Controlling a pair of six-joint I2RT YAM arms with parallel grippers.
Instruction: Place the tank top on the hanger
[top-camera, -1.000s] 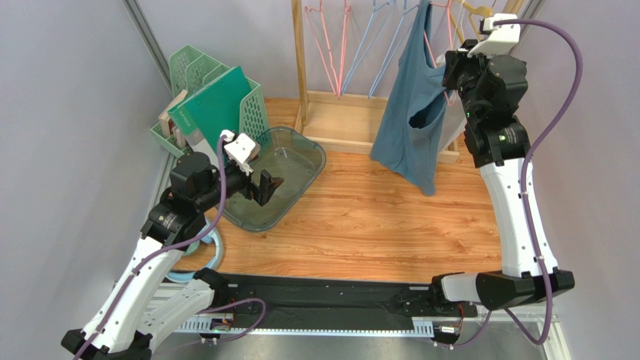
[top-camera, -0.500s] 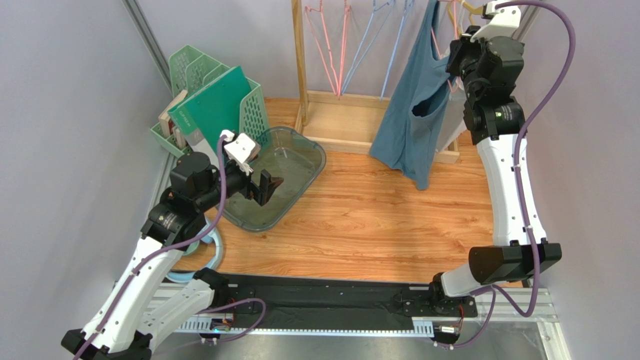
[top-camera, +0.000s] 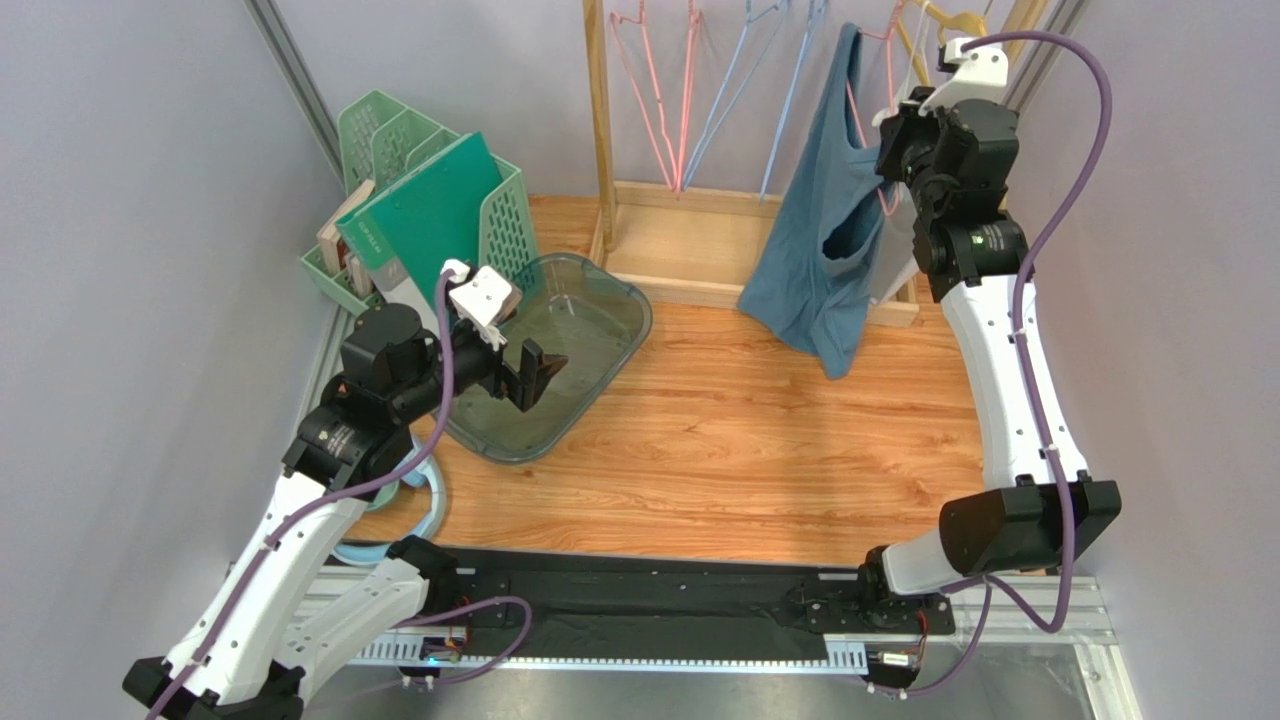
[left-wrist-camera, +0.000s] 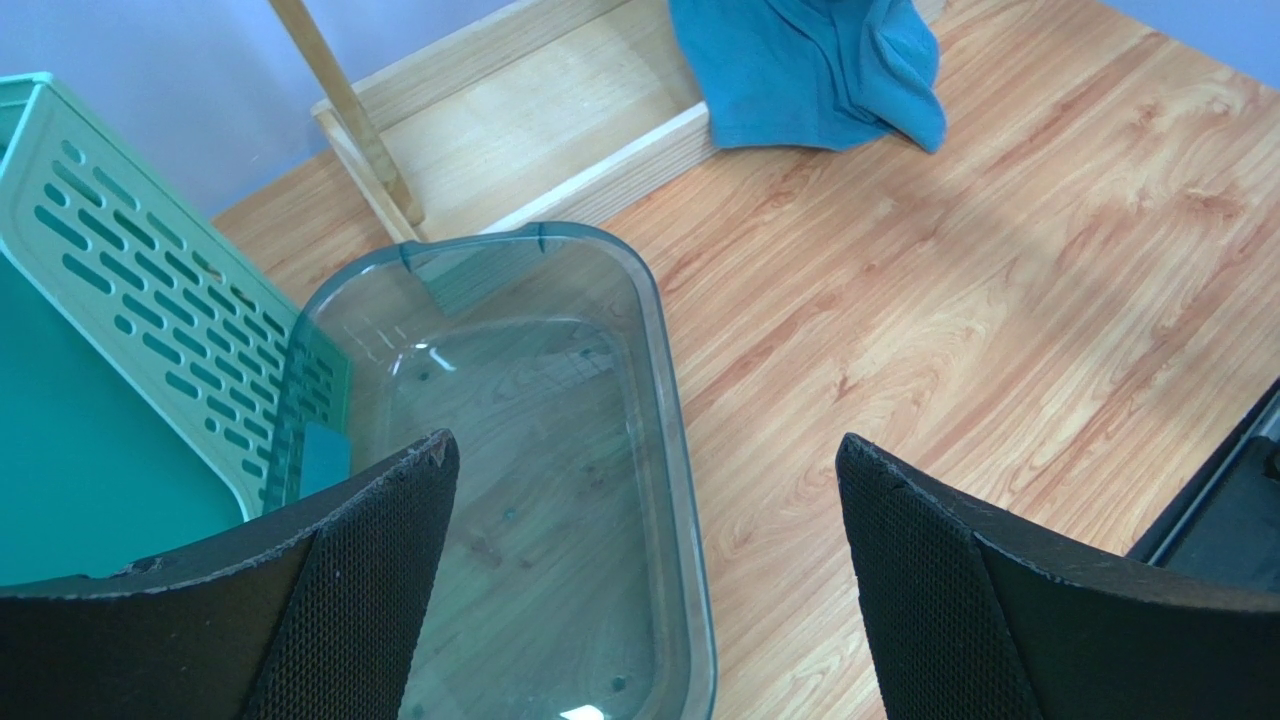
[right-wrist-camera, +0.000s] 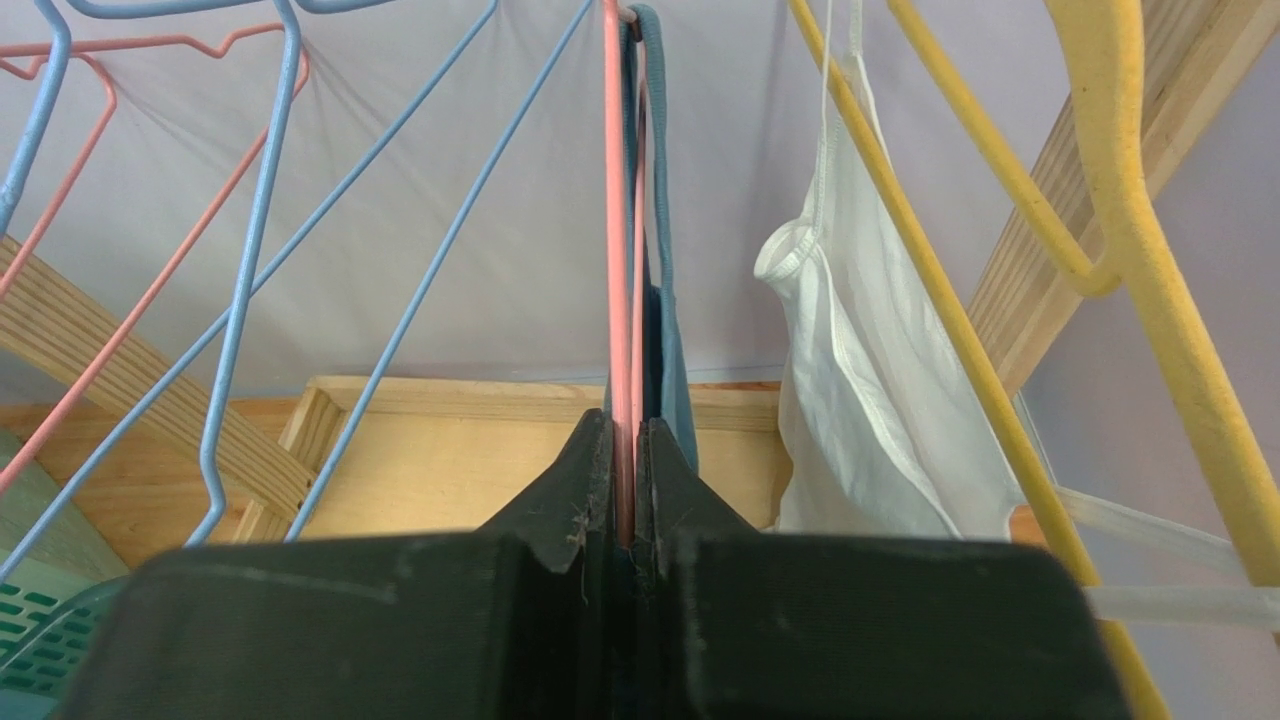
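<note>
The blue-teal tank top hangs on the pink hanger at the wooden rack, its hem just above the rack's base. My right gripper is raised at the garment's right side. In the right wrist view the right gripper is shut on the hanger's pink wire, with a teal strap running along it. My left gripper is open and empty over the clear tub. The left wrist view shows its fingers wide apart and the tank top's hem far ahead.
A clear plastic tub lies on the wooden floor left of centre. A green file rack stands behind it. The wooden rack post carries light-blue hangers, other pink hangers, a yellow hanger and a white garment.
My right arm has come down and reached back toward the rack's rail, carrying the hanger and tank top down with it. The left arm has not moved.
</note>
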